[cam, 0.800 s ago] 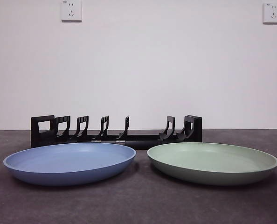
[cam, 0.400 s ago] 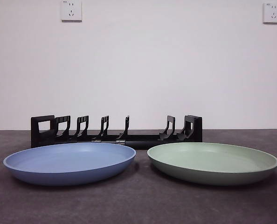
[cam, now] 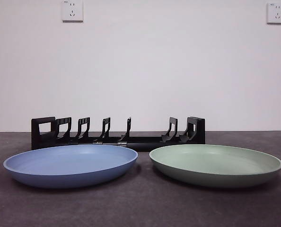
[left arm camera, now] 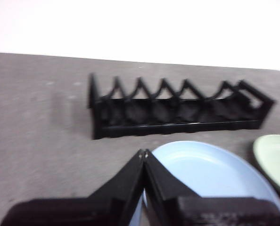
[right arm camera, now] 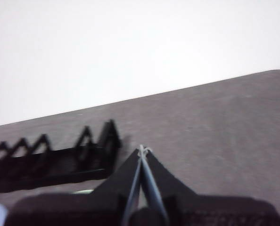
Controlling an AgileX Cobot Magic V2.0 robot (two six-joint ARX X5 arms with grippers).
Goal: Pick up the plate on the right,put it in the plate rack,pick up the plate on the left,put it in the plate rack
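Front view showed the blue plate (cam: pixel 70 165) and the green plate (cam: pixel 216 164) lying flat side by side on the dark table (cam: pixel 140 208), both just in front of the plate rack (cam: pixel 118 133), blue before its left half and green before its right end, with every slot of the rack bare and the white wall behind it. My left gripper (left arm camera: pixel 144 153) hung pinched closed on nothing in front of the blue plate, short of the rack. My right gripper (right arm camera: pixel 142 149) was likewise pressed together and empty, well short of the rack.
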